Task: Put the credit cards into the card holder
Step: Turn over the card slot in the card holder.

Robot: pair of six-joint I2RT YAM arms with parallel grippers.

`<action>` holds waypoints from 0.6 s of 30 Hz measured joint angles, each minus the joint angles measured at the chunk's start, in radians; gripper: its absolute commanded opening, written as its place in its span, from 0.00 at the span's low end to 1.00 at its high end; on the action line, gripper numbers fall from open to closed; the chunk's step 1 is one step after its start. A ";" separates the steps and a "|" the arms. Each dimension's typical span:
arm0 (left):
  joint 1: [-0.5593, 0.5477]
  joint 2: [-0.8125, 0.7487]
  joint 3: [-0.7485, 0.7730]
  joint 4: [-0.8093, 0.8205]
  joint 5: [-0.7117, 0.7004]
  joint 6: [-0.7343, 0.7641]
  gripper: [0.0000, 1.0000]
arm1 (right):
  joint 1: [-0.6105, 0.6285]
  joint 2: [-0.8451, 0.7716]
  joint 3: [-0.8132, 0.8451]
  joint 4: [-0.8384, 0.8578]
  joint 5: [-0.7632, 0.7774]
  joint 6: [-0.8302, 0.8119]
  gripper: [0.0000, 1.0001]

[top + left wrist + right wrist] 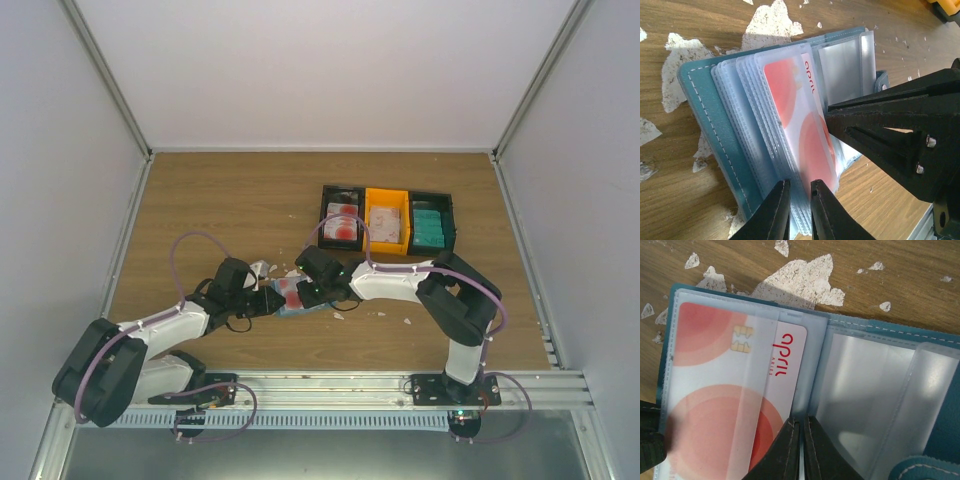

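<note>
Holder: open blue stitched card holder [700, 100], mid-frame.
Card: white red-blotched credit card [725, 405], partly in clear pocket.
My left end effector [800, 212]: clenched on pocket pages.
My right end effector [801, 452]: clenched at card's lower-right edge.

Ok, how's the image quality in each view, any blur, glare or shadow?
Top external: evenly lit, sharp, card holder tiny. Left wrist: bright, left hand slightly soft at the bottom edge. Right wrist: card print crisp, sleeves glossy, right hand blurred.
</note>
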 measured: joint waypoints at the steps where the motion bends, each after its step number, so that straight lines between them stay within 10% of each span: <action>1: 0.000 -0.001 0.000 -0.001 -0.001 0.000 0.16 | 0.000 0.000 0.000 0.000 0.000 0.000 0.05; 18: 0.000 -0.049 0.000 -0.006 -0.019 -0.001 0.17 | 0.000 0.000 -0.010 0.028 -0.005 0.008 0.02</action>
